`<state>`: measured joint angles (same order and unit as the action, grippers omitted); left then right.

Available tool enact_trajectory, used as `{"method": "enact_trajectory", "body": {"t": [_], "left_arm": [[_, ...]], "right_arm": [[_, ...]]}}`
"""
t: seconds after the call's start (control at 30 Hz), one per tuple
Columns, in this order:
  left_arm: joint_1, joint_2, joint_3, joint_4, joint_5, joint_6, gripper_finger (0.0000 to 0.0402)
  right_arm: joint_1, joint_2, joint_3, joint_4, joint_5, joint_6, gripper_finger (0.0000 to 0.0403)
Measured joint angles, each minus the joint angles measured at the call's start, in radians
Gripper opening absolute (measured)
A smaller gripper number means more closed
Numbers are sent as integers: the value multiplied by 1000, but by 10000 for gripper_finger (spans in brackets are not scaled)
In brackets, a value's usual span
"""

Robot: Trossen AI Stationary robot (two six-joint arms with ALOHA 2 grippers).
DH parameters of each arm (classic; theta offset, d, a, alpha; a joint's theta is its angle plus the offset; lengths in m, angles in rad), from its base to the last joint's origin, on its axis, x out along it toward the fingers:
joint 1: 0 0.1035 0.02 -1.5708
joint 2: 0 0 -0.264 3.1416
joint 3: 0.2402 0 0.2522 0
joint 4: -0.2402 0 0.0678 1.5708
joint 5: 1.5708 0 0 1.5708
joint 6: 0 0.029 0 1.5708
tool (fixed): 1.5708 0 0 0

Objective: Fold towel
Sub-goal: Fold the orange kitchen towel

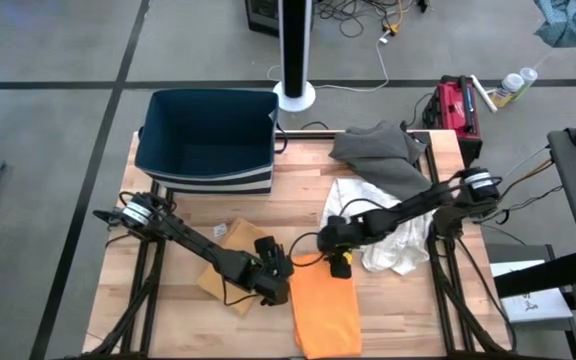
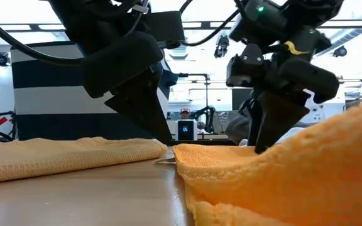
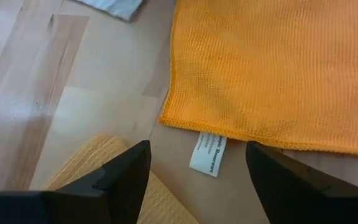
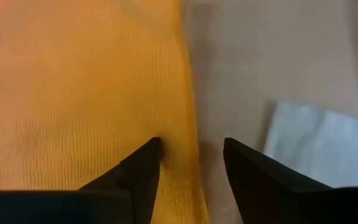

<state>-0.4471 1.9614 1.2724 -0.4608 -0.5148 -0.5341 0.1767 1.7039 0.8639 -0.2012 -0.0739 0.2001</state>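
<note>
Wooden table carries everything; dark blue bin with a striped base sits at its far left corner; grey cloth lies bunched at the far right, a white cloth heaped just beside it toward the near side.

Orange towel lies flat at the table's near edge, roughly centre, a long strip running toward the front edge; in the left wrist view its hemmed edge shows with a small white label sticking out onto the wood.

Tan towel lies left of the orange one, partly under the left arm; close beside it, contact between the two unclear.

Left gripper sits low at the orange towel's far-left corner; fingers spread wide, nothing between them but bare table and label.

Right gripper hangs over the towel's far-right corner; fingers parted, straddling the towel's edge, holding nothing; corner of white cloth just beyond.
</note>
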Motion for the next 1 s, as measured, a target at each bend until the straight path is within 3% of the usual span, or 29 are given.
{"method": "enact_trajectory", "body": {"t": [0.13,0.5,0.63,0.8,1.0], "left_arm": [[-2,0,0,-3,0,-24,250],[-71,-85,2,-7,-8,-84,272],[-105,-103,-5,164,-36,-16,276],[-107,-50,-67,515,41,53,267],[-100,53,-85,631,53,54,247]], "right_arm": [[-3,62,45,2,-82,-62,158],[-19,154,112,3,-70,-139,124],[-28,150,134,-2,-15,-179,83],[-48,151,145,-8,-1,-202,10],[-57,67,139,-120,119,-200,4]]}}
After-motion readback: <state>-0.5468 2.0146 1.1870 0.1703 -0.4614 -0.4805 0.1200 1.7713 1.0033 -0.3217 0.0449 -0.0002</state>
